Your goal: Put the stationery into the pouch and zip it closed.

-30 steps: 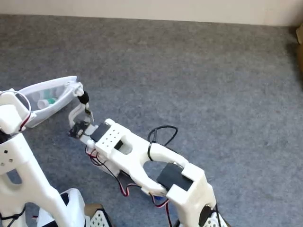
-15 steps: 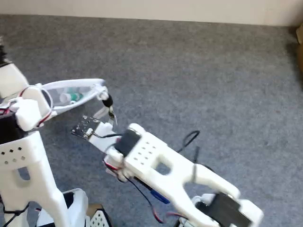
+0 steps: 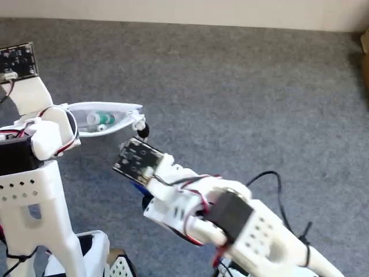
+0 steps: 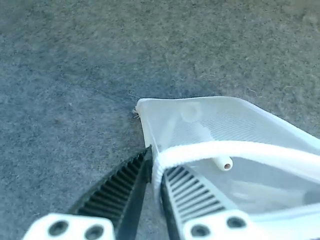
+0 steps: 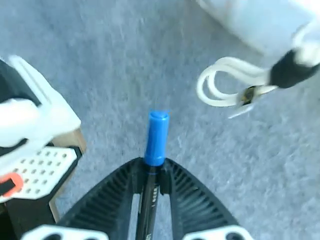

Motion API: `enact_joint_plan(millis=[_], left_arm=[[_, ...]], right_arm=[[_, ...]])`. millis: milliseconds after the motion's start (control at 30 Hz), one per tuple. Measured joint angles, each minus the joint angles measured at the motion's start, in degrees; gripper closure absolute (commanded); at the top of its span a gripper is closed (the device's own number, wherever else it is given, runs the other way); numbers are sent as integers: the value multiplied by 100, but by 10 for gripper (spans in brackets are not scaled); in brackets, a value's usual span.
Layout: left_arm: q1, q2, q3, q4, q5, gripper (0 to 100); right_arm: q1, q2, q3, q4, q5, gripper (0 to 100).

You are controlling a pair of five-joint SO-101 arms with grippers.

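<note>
At the pouch's corner, my left gripper (image 4: pixel 152 161) has its two fingers pinched narrow on the white rim, so I hold the one mesh pouch (image 4: pixel 225 125) by that end. Through its wall, close to my fingers, I count one white tube (image 4: pixel 212 145) with a round open end. From above, a green-and-white shape (image 3: pixel 101 118) shows inside the pouch; whether that is one thing or two I cannot tell. At the pouch's opposite end hangs one white cord (image 5: pixel 225 87), doubled into loops, with one black bead (image 5: pixel 287 70) on it. Just beside that cord end, apart from the pouch and not touching it, is my right gripper (image 5: pixel 151 174). Its two fingers are closed tight on one pen (image 5: pixel 150 200), a dark barrel gripped just below its single blue cap (image 5: pixel 156 136), which sticks out past my fingertips. So one piece of stationery is outside the pouch, in my right fingers, and the rest that I can see lies inside it. Beneath the pouch and all around it spreads grey carpet (image 3: pixel 259 86). Whether the pouch's free end rests on the carpet or hangs above it I cannot tell, nor how far its zip is drawn.
</note>
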Motion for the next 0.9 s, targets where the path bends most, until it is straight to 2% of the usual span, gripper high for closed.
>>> enact_joint_plan(millis=[200,267,433,900], left_arm=[[70,0,-9,0,0,990],[70,0,-9,0,0,990],[70,0,-9,0,0,991],[70,0,-9,88,0,990]], right_arm=[[0,-695,9,-791,-18,994],[0,-818,114,-1178,-229,994],[0,-835,141,-1908,-527,994],[0,-835,141,-3473,-563,994]])
